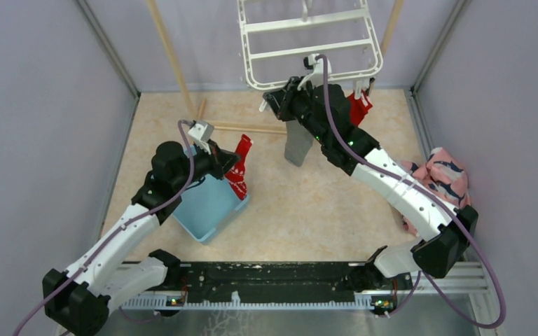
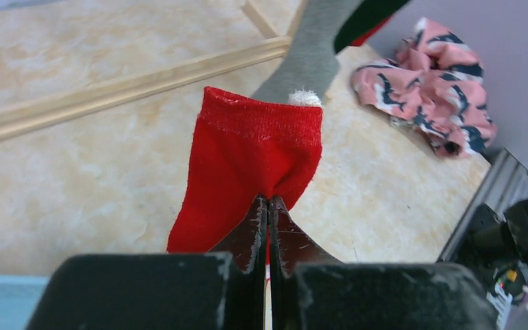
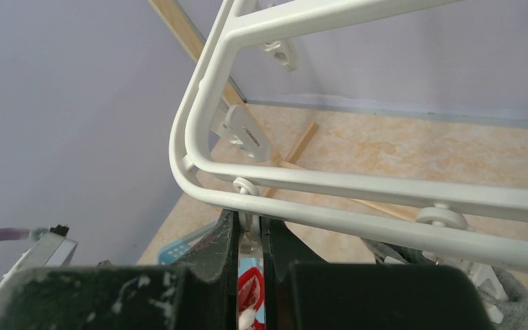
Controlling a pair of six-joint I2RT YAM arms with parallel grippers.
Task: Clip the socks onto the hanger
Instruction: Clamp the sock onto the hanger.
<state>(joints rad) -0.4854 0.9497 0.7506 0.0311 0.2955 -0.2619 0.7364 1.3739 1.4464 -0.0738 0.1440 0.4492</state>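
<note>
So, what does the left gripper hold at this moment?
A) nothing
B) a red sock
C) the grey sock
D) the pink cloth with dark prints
B: in the left wrist view the left gripper has its jaws closed on the fabric of the red sock.

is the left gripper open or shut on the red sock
Shut on it. The left gripper shows jaws pressed together in its wrist view, with the red sock pinched between them.
</note>
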